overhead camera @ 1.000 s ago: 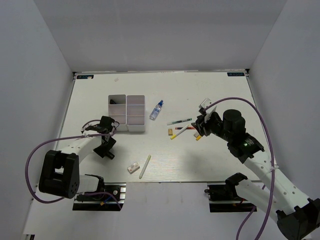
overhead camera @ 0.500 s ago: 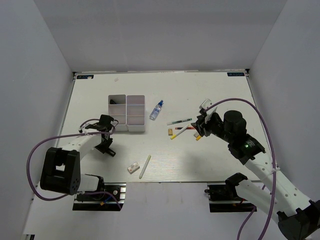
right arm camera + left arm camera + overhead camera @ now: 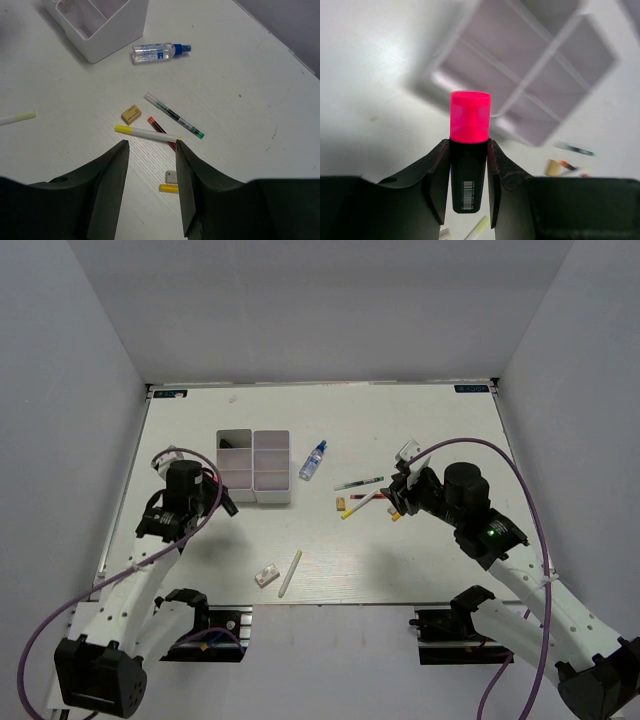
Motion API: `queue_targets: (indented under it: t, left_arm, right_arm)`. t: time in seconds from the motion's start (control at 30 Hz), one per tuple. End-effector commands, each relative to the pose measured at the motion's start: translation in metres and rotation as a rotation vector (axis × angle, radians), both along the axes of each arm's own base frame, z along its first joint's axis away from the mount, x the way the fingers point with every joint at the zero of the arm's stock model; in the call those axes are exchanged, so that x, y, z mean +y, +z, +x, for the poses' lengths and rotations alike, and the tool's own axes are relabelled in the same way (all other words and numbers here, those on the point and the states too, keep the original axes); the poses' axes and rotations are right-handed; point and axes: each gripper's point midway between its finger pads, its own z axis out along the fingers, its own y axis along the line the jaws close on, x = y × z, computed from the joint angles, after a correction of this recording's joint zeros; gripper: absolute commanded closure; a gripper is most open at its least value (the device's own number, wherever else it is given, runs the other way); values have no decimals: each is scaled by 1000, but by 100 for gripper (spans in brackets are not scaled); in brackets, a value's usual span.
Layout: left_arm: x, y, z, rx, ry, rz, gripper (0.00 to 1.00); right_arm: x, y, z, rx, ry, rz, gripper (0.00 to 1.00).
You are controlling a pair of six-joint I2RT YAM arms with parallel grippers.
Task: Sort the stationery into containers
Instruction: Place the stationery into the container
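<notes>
My left gripper (image 3: 468, 146) is shut on a black marker with a pink cap (image 3: 469, 120) and holds it in the air, left of the white six-cell container (image 3: 272, 496), which is blurred in the left wrist view (image 3: 520, 90). In the top view that gripper (image 3: 218, 502) sits beside the box. My right gripper (image 3: 151, 146) is open and empty, hovering over a white marker with a yellow end (image 3: 147, 133), a red pen (image 3: 159, 127), a green pen (image 3: 175, 116), a tan eraser (image 3: 131, 114), a small white block (image 3: 171, 176) and a yellow piece (image 3: 168, 188).
A small spray bottle (image 3: 313, 460) lies right of the container. A white stick with a pale green end (image 3: 290, 573) and a small white block (image 3: 266, 576) lie near the table's front edge. My right gripper (image 3: 398, 496) is beside the pen cluster.
My left gripper has closed on the pink-capped marker and lifted it off the table, the arm swinging toward the far side of the table. The right arm has hardly moved.
</notes>
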Motion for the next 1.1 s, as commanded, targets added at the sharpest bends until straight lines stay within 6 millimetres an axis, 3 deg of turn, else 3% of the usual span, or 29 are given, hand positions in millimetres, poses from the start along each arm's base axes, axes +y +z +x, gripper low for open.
queue_targets:
  t: [0.0, 0.1, 0.13, 0.17, 0.23, 0.37, 0.5, 0.8, 1.07]
  left_arm:
    - [-35, 55, 31, -264, -250, -14, 100]
    - [-55, 77, 54, -396, -322, -66, 100]
    - [-57, 70, 63, -386, -322, -66, 100]
    - [-60, 85, 75, -450, -316, -79, 100]
    - [-62, 93, 88, -510, -322, -70, 100]
    - [-55, 119, 116, -671, -266, -29, 100]
    - [-46, 135, 128, -748, -199, -47, 100]
    - [-18, 110, 155, -755, -57, 60, 100]
    - [-14, 101, 173, -781, -27, 92, 100]
  right_arm:
    - [3, 9, 4, -49, 4, 9, 52]
    - [3, 5, 5, -43, 4, 1, 52]
    - [3, 4, 5, -40, 2, 1, 52]
    - [4, 4, 5, -39, 5, -1, 52]
    - [4, 4, 5, -38, 6, -3, 52]
    - [3, 2, 6, -38, 2, -5, 52]
    - [3, 1, 6, -36, 1, -10, 52]
    - [3, -3, 8, -30, -1, -19, 52]
    - [3, -7, 11, -24, -8, -28, 52]
